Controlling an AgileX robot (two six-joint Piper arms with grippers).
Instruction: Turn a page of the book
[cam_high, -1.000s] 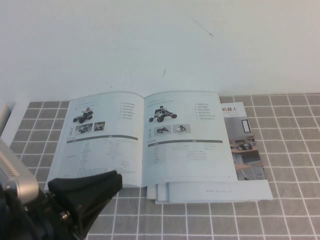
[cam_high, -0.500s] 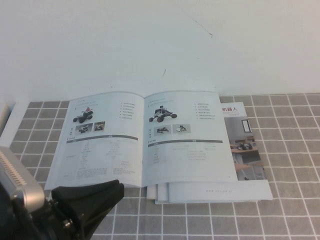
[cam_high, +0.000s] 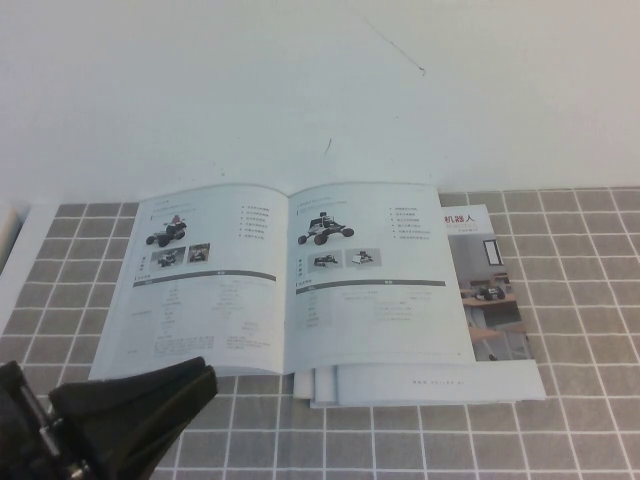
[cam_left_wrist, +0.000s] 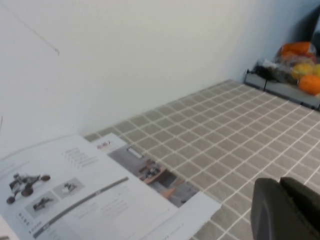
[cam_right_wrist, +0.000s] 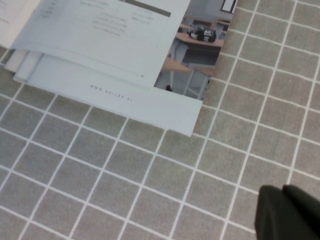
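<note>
Booklet (cam_high: 285, 275) lies open flat at bench (cam_high: 580, 420) center, atop a room-photo magazine (cam_high: 490, 285). Left pincer (cam_high: 135, 410) hovers at 7 o'clock off the booklet's near-left corner, empty; opening can't tell. Right pincer (cam_right_wrist: 287, 212) at 5 o'clock over tiles, can't tell.

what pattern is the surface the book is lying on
Grey square tiles with thin white grid lines, clearest in the right wrist view. The book lies open on it.

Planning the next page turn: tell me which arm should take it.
Probably the left. The left gripper sits just off the near left corner of the open book, by its left page. The right gripper shows only in its wrist view, above bare tiles off the book's near right corner.
</note>
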